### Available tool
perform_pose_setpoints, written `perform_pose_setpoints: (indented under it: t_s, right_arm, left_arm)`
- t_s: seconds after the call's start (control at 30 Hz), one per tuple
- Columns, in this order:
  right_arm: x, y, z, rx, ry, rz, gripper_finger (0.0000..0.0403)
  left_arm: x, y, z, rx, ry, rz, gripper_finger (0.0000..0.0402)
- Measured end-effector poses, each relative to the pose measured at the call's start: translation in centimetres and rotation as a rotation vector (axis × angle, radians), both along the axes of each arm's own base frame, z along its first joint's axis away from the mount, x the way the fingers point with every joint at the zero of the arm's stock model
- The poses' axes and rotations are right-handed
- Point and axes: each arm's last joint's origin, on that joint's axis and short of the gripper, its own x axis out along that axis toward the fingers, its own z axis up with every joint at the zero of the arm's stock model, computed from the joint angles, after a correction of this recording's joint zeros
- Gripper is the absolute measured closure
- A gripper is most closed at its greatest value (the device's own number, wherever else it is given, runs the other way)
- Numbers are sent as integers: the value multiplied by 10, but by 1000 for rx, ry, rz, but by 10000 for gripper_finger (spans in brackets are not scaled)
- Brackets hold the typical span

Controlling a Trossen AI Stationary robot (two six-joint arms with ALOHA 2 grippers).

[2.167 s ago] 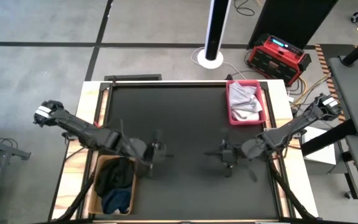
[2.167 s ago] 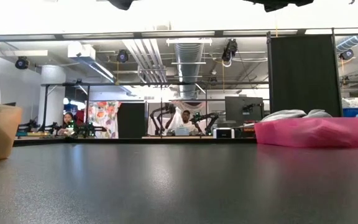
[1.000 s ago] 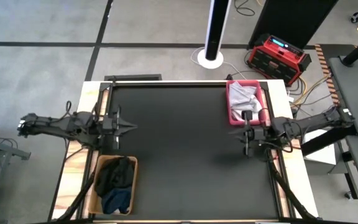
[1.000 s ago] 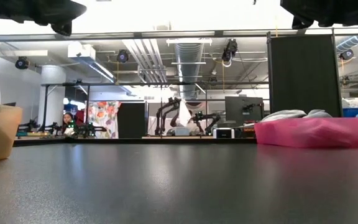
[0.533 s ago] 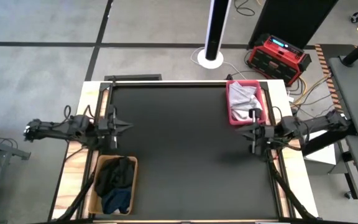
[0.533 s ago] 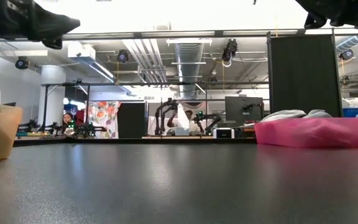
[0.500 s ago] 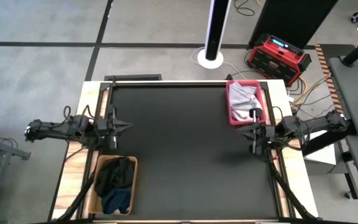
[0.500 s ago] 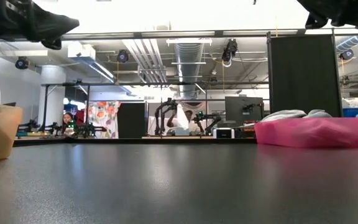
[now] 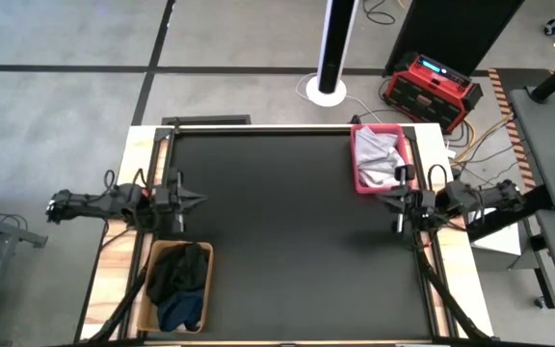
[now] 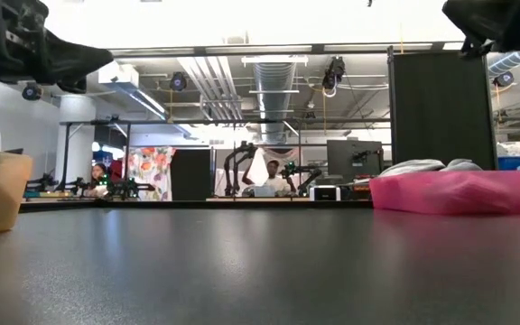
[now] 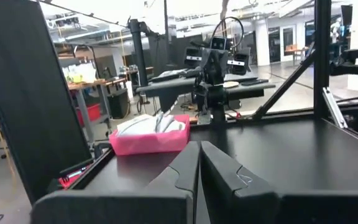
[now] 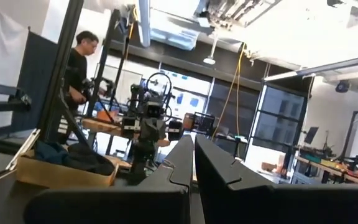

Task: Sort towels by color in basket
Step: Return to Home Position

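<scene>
Light grey towels (image 9: 379, 154) lie heaped in a pink basket (image 9: 357, 166) at the table's far right, also in the low view (image 10: 427, 166). Black and navy towels (image 9: 179, 284) lie in a wooden basket (image 9: 145, 299) at the near left. My left gripper (image 9: 193, 200) hovers shut and empty at the table's left edge, just beyond the wooden basket, pointing toward the right. My right gripper (image 9: 389, 196) hovers shut and empty at the right edge, just nearer than the pink basket, pointing toward the left. Both wrist views show the fingers closed together (image 11: 199, 149) (image 12: 194, 146).
The black tabletop (image 9: 277, 231) lies bare between the two grippers. A red box (image 9: 430, 87) and a white pole base (image 9: 326, 92) stand on the floor beyond the far edge. A person (image 12: 79, 62) stands in the room beyond the table's left side.
Both arms have drawn back and sunk lower: my left gripper toward the table's left edge, my right gripper toward the right edge and nearer the pink basket. Both stay shut and empty. The towels and baskets have not moved.
</scene>
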Motion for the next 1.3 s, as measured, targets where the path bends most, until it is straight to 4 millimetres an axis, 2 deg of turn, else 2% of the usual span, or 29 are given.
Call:
perform_pose_setpoints:
  t_s: [0.17,0.27,0.67,0.97,1.3]
  right_arm:
    - [5,1,-18,16,59,8,394]
    - [7,1,-22,33,101,22,394]
    - [8,2,-23,-33,115,23,393]
    - [9,2,-27,83,159,58,390]
    - [10,2,-28,92,169,61,390]
  left_arm:
    - [2,0,-9,5,24,0,402]
    - [4,0,-15,-2,40,0,402]
    - [5,-1,-19,-6,36,-16,402]
    - [5,-1,-17,-57,10,-8,402]
    - [8,-1,-19,-54,39,-7,402]
